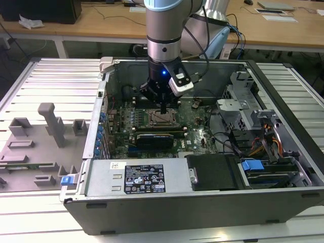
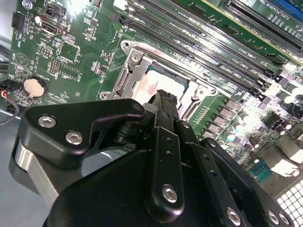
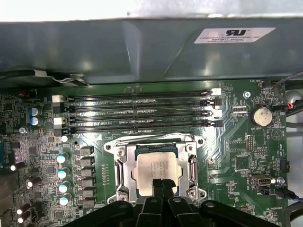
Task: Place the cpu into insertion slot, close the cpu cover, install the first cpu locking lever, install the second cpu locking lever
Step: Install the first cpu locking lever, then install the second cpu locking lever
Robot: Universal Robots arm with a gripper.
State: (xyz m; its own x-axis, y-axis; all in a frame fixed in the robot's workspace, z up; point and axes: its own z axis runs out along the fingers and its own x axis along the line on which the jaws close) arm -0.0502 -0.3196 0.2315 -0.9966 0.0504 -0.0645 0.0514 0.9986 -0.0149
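Note:
The cpu (image 3: 156,165) lies flat in the insertion slot (image 3: 110,147) on the green board, its pale metal top showing. The cpu cover (image 3: 121,166), a silver frame, lies flat around it. A thin metal rod (image 3: 147,139) runs along one side of the socket. My gripper (image 3: 161,182) is shut, with its two black fingertips pressed together and nothing between them. It stands at one edge of the cpu's top. In the second wrist view the gripper (image 2: 163,97) hangs right over the cpu (image 2: 163,81) and the socket rim (image 2: 127,75). In the exterior view the gripper (image 1: 163,109) points straight down at the socket (image 1: 161,119).
Black memory slots (image 3: 142,112) run beside the socket. A black ribbed block (image 1: 155,137) lies close in front of it. The case walls (image 1: 109,76), the power supply (image 1: 144,177) and the drive cage with cables (image 1: 253,131) ring the board. Grey fixtures (image 1: 48,126) sit at the exterior view's left.

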